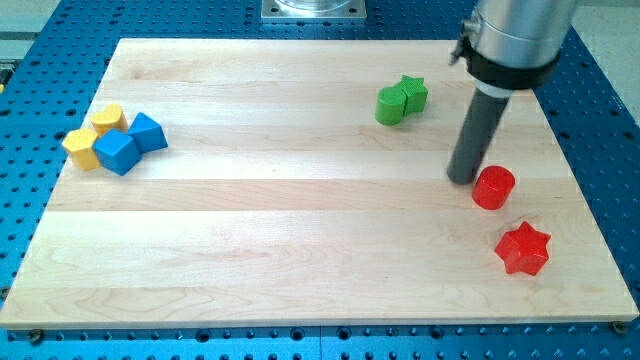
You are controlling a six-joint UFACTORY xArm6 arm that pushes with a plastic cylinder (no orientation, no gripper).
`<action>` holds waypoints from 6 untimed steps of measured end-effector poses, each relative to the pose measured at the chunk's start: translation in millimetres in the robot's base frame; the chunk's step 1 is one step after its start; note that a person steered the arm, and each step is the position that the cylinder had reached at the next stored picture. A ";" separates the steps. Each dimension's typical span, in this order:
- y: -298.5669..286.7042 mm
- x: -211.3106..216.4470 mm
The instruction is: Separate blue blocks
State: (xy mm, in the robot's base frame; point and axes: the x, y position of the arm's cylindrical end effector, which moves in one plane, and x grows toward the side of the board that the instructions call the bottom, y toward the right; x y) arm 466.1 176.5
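Observation:
Two blue blocks sit touching at the view's left: a blue cube [117,152] and a blue block [147,132] just up and right of it. A yellow block [81,148] and a yellow hexagon-like block [108,119] press against them on the left. My tip [463,178] is far away at the view's right, just left of a red cylinder [493,187], close to touching it.
A red star [523,249] lies below the red cylinder at the right. A green rounded block [391,104] and a green star [412,93] touch each other at the upper middle right. The wooden board [300,250] lies on a blue perforated table.

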 end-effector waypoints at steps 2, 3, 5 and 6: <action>-117.7 27.5; -285.3 60.6; -474.0 11.0; -458.2 -33.2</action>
